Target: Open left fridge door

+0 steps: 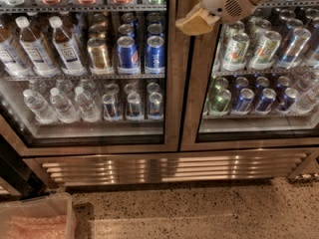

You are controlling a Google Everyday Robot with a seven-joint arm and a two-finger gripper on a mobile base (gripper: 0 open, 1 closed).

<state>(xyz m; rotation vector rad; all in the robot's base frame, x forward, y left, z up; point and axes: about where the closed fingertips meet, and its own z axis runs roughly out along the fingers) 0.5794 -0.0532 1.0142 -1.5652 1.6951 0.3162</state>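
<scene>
The left fridge door (171,108) is a tall glass pane in a brushed-steel frame, standing flush with the fridge front. Behind it are water bottles (55,103) and blue Pepsi cans (142,54). The right door (197,108) covers green-and-white cans (234,49). My gripper (195,20), white arm with a tan tip, is at the top, in front of the steel strip where the two doors meet, on the right door's side.
A steel louvred grille (169,167) runs below the doors. The speckled floor (199,213) lies in front. A translucent plastic bin (37,218) sits at the bottom left. A dark edge (12,168) stands at the left.
</scene>
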